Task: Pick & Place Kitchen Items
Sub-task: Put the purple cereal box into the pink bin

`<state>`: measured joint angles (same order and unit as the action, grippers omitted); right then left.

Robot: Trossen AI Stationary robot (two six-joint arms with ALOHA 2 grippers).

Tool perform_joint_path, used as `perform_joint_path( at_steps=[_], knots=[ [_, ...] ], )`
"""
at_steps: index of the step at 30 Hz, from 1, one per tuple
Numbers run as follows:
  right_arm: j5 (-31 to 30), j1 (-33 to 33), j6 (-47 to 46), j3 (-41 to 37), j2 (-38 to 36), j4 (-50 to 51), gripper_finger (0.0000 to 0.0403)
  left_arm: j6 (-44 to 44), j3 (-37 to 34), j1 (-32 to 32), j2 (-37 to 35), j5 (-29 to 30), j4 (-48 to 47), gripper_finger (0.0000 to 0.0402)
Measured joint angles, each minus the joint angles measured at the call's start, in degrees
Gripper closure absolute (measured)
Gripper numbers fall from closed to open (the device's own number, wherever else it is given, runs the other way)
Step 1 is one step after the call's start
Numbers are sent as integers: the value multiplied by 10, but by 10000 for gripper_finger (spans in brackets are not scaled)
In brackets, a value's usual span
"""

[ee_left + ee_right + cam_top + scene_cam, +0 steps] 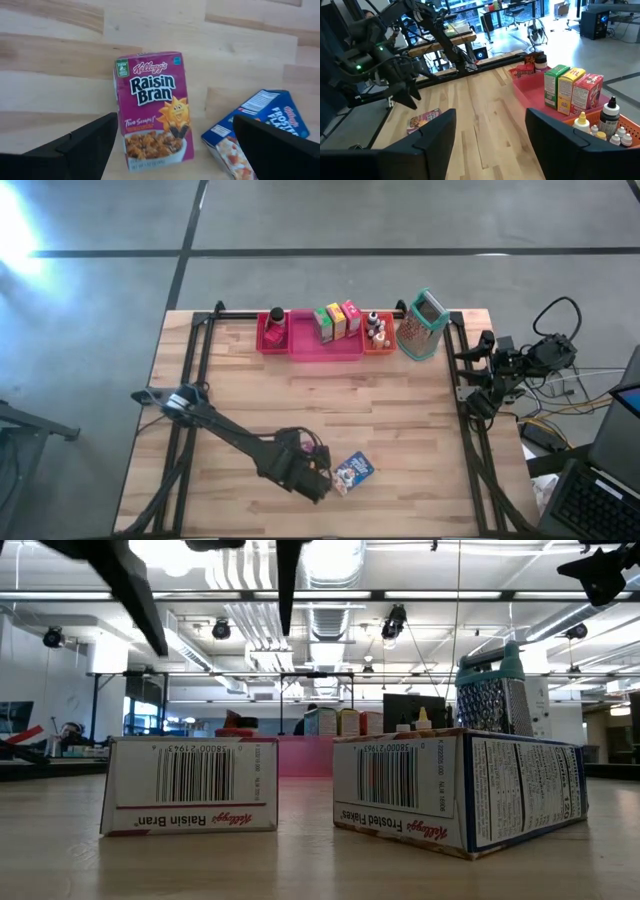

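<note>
The left gripper [170, 150], fingers spread wide and empty, hangs directly above the Raisin Bran box [152, 110] lying flat near the table's near edge, its long axis running between the fingers, while the far-right right gripper [490, 145] waits half-open.

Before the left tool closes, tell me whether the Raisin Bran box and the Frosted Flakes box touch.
Apart. The low view shows bare table and background between the Raisin Bran box and the Frosted Flakes box.

Frosted Flakes box [255, 132] cut off (lower edge).
</note>
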<state>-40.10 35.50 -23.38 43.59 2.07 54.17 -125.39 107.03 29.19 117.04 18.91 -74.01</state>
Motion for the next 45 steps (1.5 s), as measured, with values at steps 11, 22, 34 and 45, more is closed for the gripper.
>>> perform_joint_path(
  at_steps=[11,22,34,45],
  knots=[
    [0,0,0,0,0,0,182,-40,41,-36,43,-99,-57,2],
    [0,0,0,0,0,0,146,-53,-5,-48,45,-91,-38,2],
    [0,0,0,0,0,0,104,23,-19,-88,45,-103,-5,2],
    [0,0,0,0,0,0,67,21,-35,-90,41,-119,-25,2]
  ],
)
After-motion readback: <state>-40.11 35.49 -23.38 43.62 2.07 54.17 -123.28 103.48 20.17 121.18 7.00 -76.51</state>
